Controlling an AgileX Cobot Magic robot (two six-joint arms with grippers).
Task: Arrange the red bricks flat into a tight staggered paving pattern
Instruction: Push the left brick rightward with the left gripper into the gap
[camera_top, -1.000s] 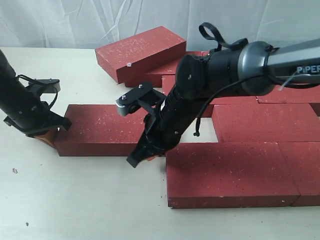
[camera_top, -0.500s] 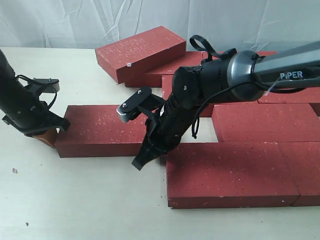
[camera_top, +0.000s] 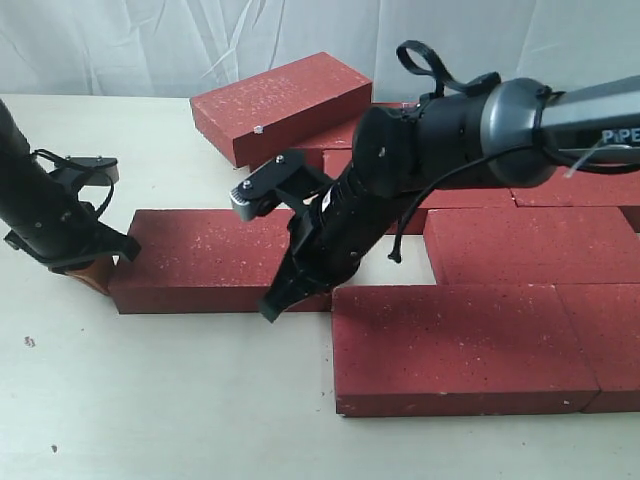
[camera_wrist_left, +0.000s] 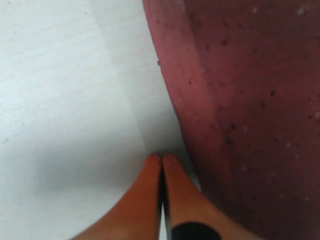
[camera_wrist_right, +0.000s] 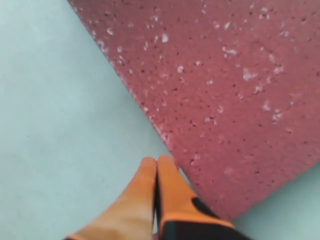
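Note:
Several red bricks lie flat on the table. One loose red brick sits left of the laid rows. A further brick with a white chip rests tilted on others at the back. My left gripper is shut and empty, its orange tips against the loose brick's left end. My right gripper reaches across the middle, shut and empty, with its tips at the loose brick's front edge near its right end.
Laid bricks fill the right side: a front row and a middle row, with a gap between the middle row and the loose brick. Bare pale table lies in front and to the left. A white curtain hangs behind.
The right gripper dipped toward the front table edge, then came back up to the loose brick's front edge. The left arm has not moved.

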